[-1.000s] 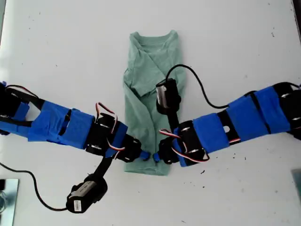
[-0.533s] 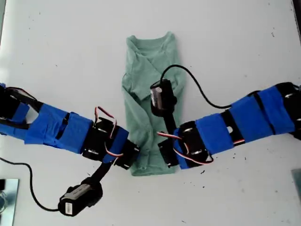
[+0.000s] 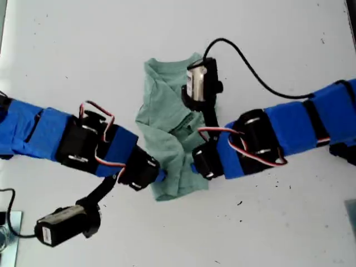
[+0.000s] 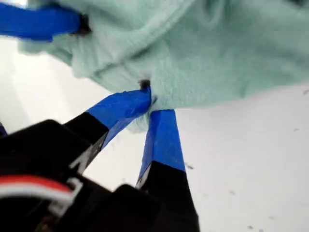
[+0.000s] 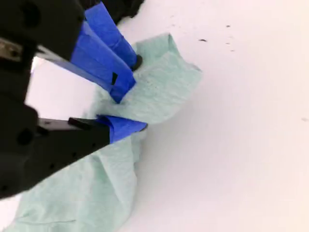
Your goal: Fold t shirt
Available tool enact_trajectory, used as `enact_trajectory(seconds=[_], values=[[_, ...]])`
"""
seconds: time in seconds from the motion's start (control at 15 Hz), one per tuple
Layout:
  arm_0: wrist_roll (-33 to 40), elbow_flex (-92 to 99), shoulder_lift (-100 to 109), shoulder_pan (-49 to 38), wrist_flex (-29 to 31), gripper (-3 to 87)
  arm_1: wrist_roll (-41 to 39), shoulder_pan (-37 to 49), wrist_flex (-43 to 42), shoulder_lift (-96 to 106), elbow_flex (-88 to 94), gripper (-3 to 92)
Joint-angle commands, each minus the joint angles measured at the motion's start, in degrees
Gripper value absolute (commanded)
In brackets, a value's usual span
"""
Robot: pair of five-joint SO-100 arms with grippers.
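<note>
The t shirt point(image 3: 161, 128) lies mid-desk point(image 3: 278, 44), collar toward the exterior view's top. Its lower part is bunched and raised off the surface between my two arms. My first tool point(image 3: 161, 177), on the arm from the exterior view's left, is pinched down narrow on the hem. In the first wrist view the two taped jaws meet right at the cloth's edge point(image 4: 148, 104), with only a thin lip of fabric point(image 4: 217, 53) between them. My second tool point(image 3: 196, 167), on the arm from the exterior view's right, holds the other lower corner. In the second wrist view its jaws point(image 5: 129, 112) sit a little apart with a thicker wad of cloth point(image 5: 159, 92) caught between them.

My worry is the first tool's bite — it looks shallow. Any tug as I carry the hem toward the collar could pull that lip free and drop one side, leaving a skewed fold.

The second risk is uneven travel. The two tools are close together and the cloth between them is already rumpled. If one leads the other, I judge the hem will land twisted rather than square to the neckline.

The upper half looks crumpled and shifted off-line too. Dragging rather than lifting could shove the whole garment along the desk instead of folding it.

Last, the second arm's camera housing and cable hang right over the collar area — low enough, I think, to snag the cloth as the hem comes across.
</note>
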Motion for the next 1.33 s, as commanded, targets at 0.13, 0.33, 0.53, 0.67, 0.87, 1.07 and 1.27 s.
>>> enact_trajectory(seconds=[0.13,0.33,0.53,0.67,0.87,1.07,1.27], values=[[6.5,12.4,13.4,-17.8,-1.9,-0.2,-6.4,18.1,-13.5,15.8,18.6,-0.5],[11.8,18.5,19.3,-28.3,-2.5,23.0,-7.7,29.9,-36.9,27.4,42.6,16.2],[13.2,29.7,34.2,-36.1,-4.2,28.4,-9.7,34.6,-45.4,45.7,56.9,26.4],[13.4,43.0,48.0,-40.6,-8.9,29.5,-8.7,37.5,-50.4,66.4,73.1,25.5],[10.9,61.3,65.1,-41.0,-11.9,28.9,-7.6,38.1,-31.0,96.0,85.2,25.2],[2.5,82.8,84.5,-32.9,-16.0,22.7,-7.8,33.7,-12.0,112.9,93.1,25.7],[-10.5,107.5,115.5,-21.4,-14.8,-0.1,-5.5,30.4,-6.2,112.7,101.9,22.5]])
